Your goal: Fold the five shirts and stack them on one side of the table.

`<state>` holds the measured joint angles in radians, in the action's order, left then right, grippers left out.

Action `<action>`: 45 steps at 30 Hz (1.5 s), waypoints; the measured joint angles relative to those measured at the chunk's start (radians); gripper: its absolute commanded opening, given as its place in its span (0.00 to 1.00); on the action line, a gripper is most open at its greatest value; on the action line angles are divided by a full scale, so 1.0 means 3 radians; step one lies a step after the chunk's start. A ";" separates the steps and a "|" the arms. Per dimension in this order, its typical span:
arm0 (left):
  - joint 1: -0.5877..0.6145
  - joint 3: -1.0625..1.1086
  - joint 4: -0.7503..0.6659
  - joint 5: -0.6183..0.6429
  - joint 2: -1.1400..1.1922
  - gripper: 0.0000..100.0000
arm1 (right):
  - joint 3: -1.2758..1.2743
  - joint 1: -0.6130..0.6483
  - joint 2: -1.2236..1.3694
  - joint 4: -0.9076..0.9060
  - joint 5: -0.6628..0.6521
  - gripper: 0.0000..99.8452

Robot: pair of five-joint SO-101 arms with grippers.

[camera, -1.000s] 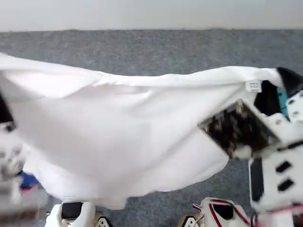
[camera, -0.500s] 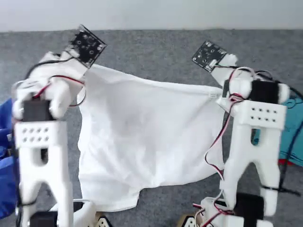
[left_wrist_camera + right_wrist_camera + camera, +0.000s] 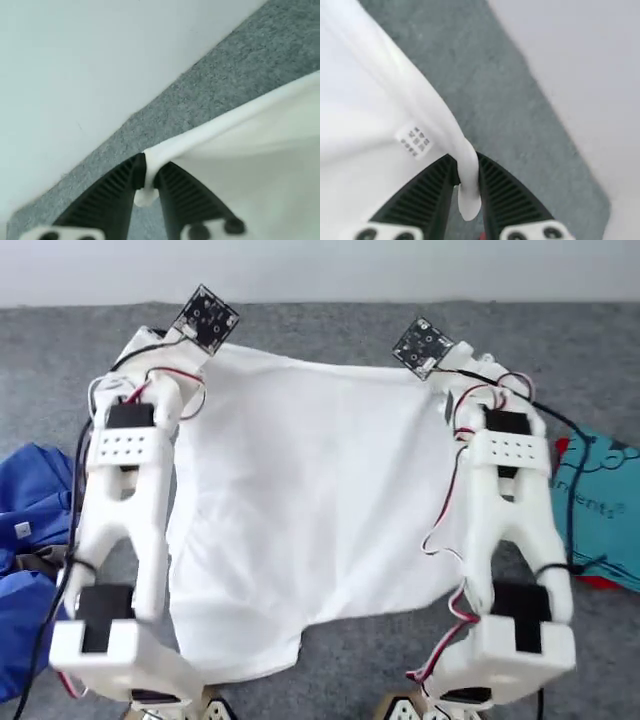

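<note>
The step in hand looks like the spreading-out of one white shirt [image 3: 310, 510] ahead of its first fold: it lies mostly open on the grey bench [image 3: 330, 335] between the two arms, its far edge stretched from left to right. The next move probably calls for setting that edge down flat, letting go, and regripping along one side to fold it over; the rumpled near-left corner may need smoothing first. The left pincer [image 3: 146, 172] is clenched almost completely, with only the thickness of cloth between its ribbed jaws, and pinches the far-left corner of the white shirt. The right pincer [image 3: 465, 175] is clamped just as tightly on the far-right corner, close to a small sewn label [image 3: 414, 140]. A blue shirt [image 3: 35, 490] lies bunched at the left edge of the bench, and a teal shirt [image 3: 600, 500] lies at the right edge, already folded.
</note>
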<state>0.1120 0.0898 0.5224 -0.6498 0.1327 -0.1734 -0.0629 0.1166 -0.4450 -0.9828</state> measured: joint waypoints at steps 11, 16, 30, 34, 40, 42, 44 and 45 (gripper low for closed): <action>0.0000 -0.0982 -0.0010 0.0000 0.0614 0.01 | 0.0000 0.0102 0.0455 0.1181 -0.0015 0.01; 0.0000 -0.1033 0.0343 0.0000 0.0593 0.01 | 0.0000 0.0107 0.0496 0.1222 -0.0194 0.01; -0.0087 -0.1033 0.3089 0.0000 -0.0148 0.01 | 0.0107 0.0102 0.0496 -0.0501 -0.0230 0.01; -0.0256 -0.1033 0.3708 0.0000 -0.0220 0.01 | 0.0251 0.0097 0.0491 -0.1135 -0.0230 0.01; -0.0327 -0.0987 0.4015 0.0000 -0.0348 0.01 | 0.0481 0.0092 0.0404 -0.2036 -0.0230 0.01; -0.0286 -0.0834 0.4020 0.0000 -0.0460 0.01 | 0.0537 0.0087 0.0394 -0.2332 -0.0230 0.01; -0.0276 -0.0588 0.4030 0.0000 -0.0624 0.01 | 0.0588 0.0082 0.0389 -0.2583 -0.0230 0.01; -0.0281 -0.0430 0.4030 0.0000 -0.0726 0.01 | 0.0609 0.0082 0.0389 -0.2695 -0.0230 0.01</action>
<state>0.0276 -0.0391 1.7315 -0.6498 -0.0852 0.0092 -0.0384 0.2332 -1.2536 -1.0518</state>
